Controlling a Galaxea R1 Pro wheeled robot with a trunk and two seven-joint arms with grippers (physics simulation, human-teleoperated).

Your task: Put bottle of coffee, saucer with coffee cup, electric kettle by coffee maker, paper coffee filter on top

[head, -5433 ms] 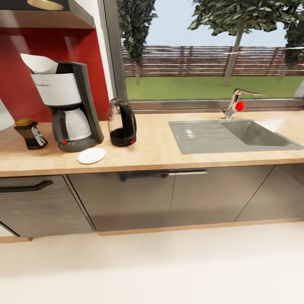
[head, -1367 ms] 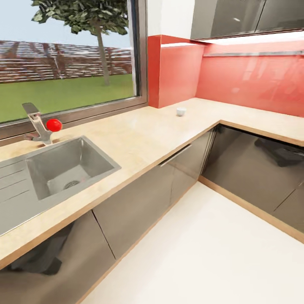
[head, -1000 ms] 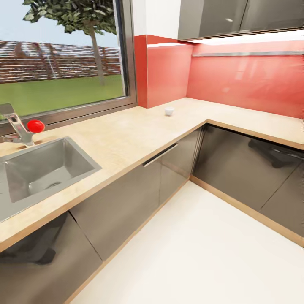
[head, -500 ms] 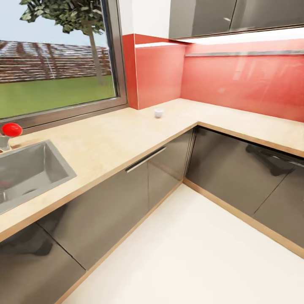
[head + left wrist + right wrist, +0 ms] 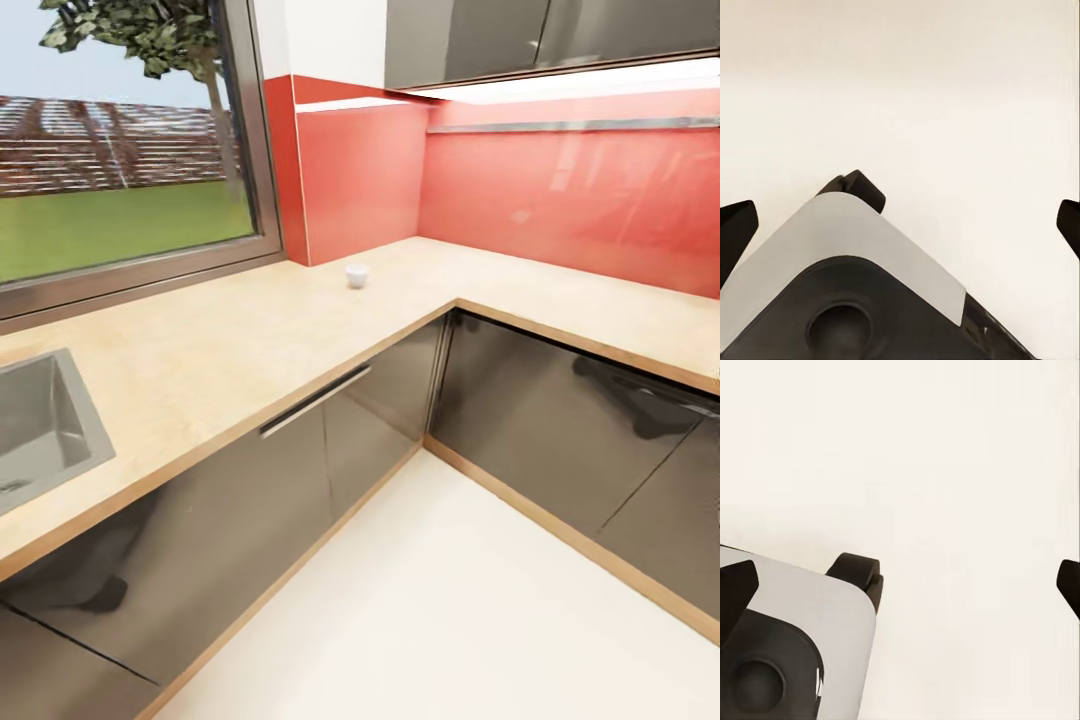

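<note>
A small white coffee cup (image 5: 356, 275) stands alone on the light wood-grain kitchen countertop (image 5: 230, 345), near the inner corner below the red backsplash. The coffee maker, bottle of coffee, paper coffee filter, saucer and electric kettle are out of view. In the left wrist view my left gripper (image 5: 900, 229) is open, its dark fingertips (image 5: 735, 232) far apart, with nothing between them. My right gripper (image 5: 902, 587) is open too, fingertips (image 5: 736, 589) at the picture's edges. Both hang over the pale floor, above my own base.
The countertop runs in an L above grey cabinet fronts (image 5: 300, 470), with a bar handle (image 5: 315, 400). A corner of the steel sink (image 5: 40, 430) is at the left. A window (image 5: 120, 150) is behind, and grey wall cabinets (image 5: 470, 40) are above. Pale floor (image 5: 430, 610) lies ahead.
The whole view has swung right along the counter: the faucet has left the picture, the sink is nearly off the left edge, and the cup sits further left. Nothing itself moved.
</note>
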